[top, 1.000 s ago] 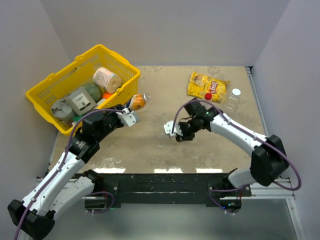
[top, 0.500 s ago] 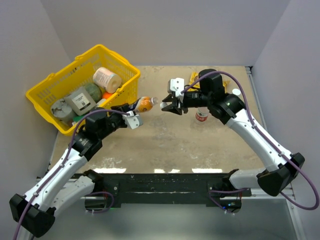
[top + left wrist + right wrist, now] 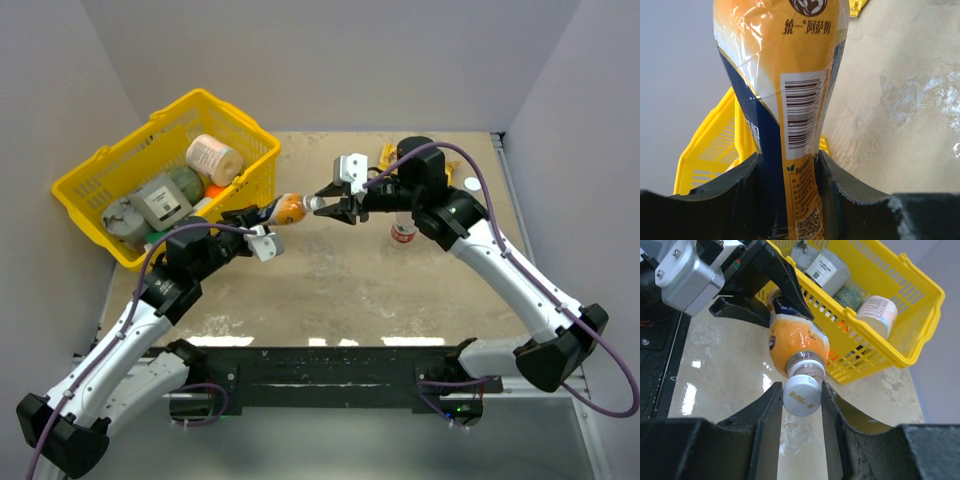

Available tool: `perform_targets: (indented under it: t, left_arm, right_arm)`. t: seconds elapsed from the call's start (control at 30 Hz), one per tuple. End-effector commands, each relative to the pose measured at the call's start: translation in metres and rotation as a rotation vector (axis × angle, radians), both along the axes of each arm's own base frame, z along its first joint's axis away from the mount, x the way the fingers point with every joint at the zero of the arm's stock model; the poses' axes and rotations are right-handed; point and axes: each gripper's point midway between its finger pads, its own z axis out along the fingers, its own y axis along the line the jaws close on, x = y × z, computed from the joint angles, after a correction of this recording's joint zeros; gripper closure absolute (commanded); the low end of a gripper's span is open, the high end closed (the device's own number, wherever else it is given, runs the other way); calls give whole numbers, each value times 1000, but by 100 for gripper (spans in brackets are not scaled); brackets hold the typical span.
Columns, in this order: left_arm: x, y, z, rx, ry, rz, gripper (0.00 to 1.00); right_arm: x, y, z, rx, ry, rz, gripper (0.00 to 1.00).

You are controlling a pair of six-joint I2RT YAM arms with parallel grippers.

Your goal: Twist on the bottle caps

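top external: high, from near edge, looking down on whole surface (image 3: 330,290) | left wrist: very near, along orange bottle (image 3: 785,100) label | right wrist: near, facing bottle mouth end-on | shared: orange bottle, yellow basket (image 3: 240,119), surface

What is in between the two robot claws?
The orange bottle, gripped by the left gripper, and the white cap at its neck, pinched by the right gripper. The top view shows it.
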Motion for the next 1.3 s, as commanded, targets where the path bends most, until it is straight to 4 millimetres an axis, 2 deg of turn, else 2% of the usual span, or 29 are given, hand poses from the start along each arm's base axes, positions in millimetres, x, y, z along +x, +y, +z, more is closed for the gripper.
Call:
perform_targets:
  t: [0.0, 0.2, 0.33, 0.57, 0.8, 1.0, 1.03, 1.07, 1.13, 1.27]
  left_arm:
    - [-1, -7, 34, -76, -82, -28, 100]
    - [-3, -8, 41, -101, -87, -28, 100]
    - [-3, -7, 46, -117, -94, -19, 100]
    - [-3, -2, 51, -138, -124, 2, 100]
    - [-5, 4, 53, -140, -162, 23, 100]
    - [-6, 2, 49, -131, -160, 6, 100]
    - [-5, 1, 55, -136, -195, 0, 100]
    - [-6, 0, 55, -123, -208, -8, 100]
    - [-4, 2, 54, -84, -262, -12, 100]
    - [-4, 5, 60, -62, -335, -7, 100]
  right_arm:
    - [-12, 8, 22, 75, -27, 50, 100]
    - [-12, 12, 24, 106, -45, 37, 100]
    - [-5, 14, 18, 99, -24, 11, 100]
    - [-4, 17, 19, 138, 41, -10, 100]
    - [4, 11, 17, 136, 72, -58, 100]
    - [-3, 17, 20, 152, 132, -14, 100]
    - [-6, 19, 21, 156, 175, 0, 100]
    - [-6, 24, 16, 148, 215, 14, 100]
    - [-15, 27, 19, 142, 294, 61, 100]
    - [-12, 27, 18, 150, 288, 47, 100]
